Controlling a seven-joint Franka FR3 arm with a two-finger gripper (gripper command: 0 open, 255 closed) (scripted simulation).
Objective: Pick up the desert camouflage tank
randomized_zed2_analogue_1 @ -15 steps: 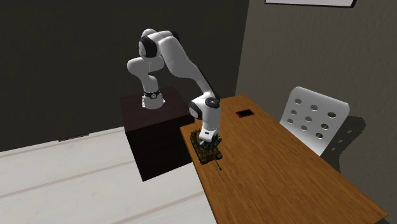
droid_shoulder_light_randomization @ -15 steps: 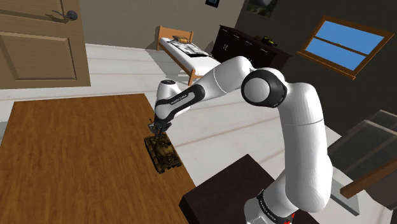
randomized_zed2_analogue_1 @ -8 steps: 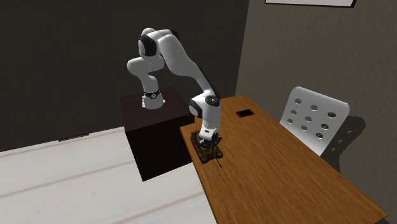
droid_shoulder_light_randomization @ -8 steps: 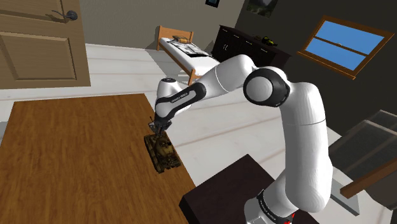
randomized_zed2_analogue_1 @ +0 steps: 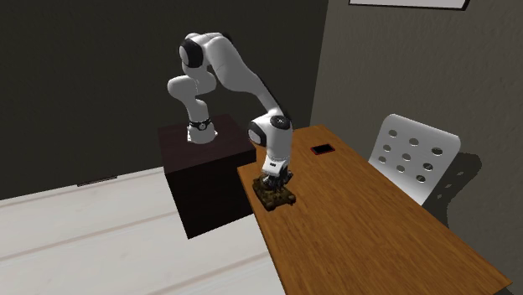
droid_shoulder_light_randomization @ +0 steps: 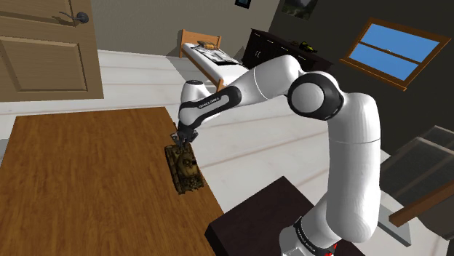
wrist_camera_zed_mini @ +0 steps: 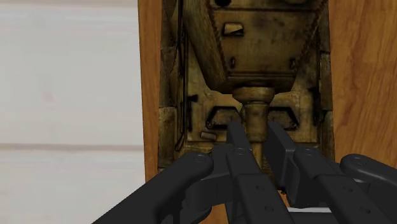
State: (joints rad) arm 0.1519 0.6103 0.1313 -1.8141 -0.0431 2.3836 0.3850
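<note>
Wooden surface (droid_shoulder_light_randomization: 80, 182) near the door (droid_shoulder_light_randomization: 44, 44), with the camouflage tank (droid_shoulder_light_randomization: 184, 167) at its edge; the black pincer (wrist_camera_zed_mini: 256, 141) is clamped on the tank's gun barrel (wrist_camera_zed_mini: 256, 114), fingers nearly together.

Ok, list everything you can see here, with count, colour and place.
tank: one, tan-brown camouflage, at the table edge nearest the stand
table: one, brown wood, beside the stand
chair: one, white, across the table from the stand
bed: one, white on wood frame, far across the floor
door: one, brown, shoulder view's upper left
window: one, blue pane, shoulder view's upper right
stand: one, dark box, under the arm
arm: one, white, reaching over the table
gripper: one, black, shut on the tank's barrel
</note>
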